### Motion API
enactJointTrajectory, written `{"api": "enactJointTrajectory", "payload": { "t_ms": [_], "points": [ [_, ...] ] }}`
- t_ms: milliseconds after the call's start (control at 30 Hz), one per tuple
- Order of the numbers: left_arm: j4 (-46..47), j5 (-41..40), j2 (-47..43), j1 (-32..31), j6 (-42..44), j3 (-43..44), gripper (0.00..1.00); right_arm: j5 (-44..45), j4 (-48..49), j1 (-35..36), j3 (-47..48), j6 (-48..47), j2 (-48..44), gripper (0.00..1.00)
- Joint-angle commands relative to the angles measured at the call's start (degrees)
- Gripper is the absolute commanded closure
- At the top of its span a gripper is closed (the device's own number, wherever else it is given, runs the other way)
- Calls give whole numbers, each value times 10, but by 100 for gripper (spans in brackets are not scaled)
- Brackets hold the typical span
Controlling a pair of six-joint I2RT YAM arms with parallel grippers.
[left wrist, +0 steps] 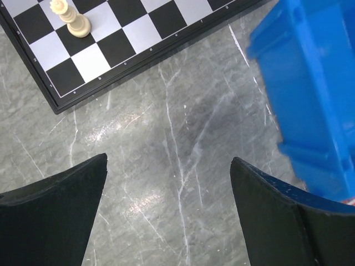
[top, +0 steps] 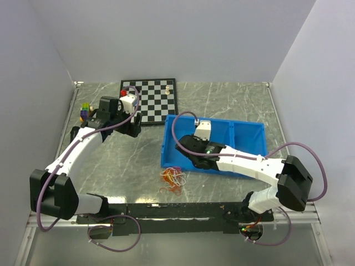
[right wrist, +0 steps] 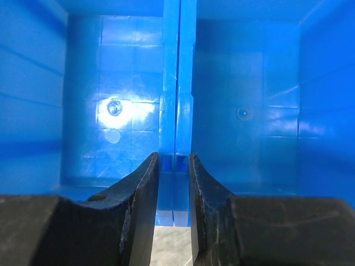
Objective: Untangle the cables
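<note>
The cables lie in a small orange, red, yellow and white tangle on the grey table, just in front of the blue bin. Only a bit of them shows at the right edge of the left wrist view. My left gripper is open and empty over bare table, between the chessboard and the bin. My right gripper is at the bin's left compartment. In the right wrist view its jaws stand a narrow gap apart, closed against the bin's divider rib.
A chessboard lies at the back left with a white piece on it. A red piece and coloured blocks sit nearby. White walls enclose the table on three sides.
</note>
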Motion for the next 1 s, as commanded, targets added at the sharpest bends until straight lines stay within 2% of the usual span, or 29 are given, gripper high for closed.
{"api": "enactJointTrajectory", "payload": {
  "t_ms": [0,200,467,600,733,800,967],
  "points": [
    [5,-6,-17,-1,7,-3,3,-77,-47,40,-12,8,26,99],
    [-2,1,-21,0,8,-1,3,-86,-13,45,21,-13,63,96],
    [-22,-1,-40,-1,27,-14,3,-99,-5,50,156,-32,169,93],
    [-33,2,-46,-1,36,-21,3,-93,-12,54,181,-36,178,81],
    [-54,21,-60,-1,52,-23,4,-93,14,63,118,-31,115,48],
    [-65,34,-70,-1,63,-24,3,-92,34,74,74,-28,64,41],
    [-102,56,-88,-6,85,-18,3,-106,95,117,-32,-44,-79,37]
  ]
}}
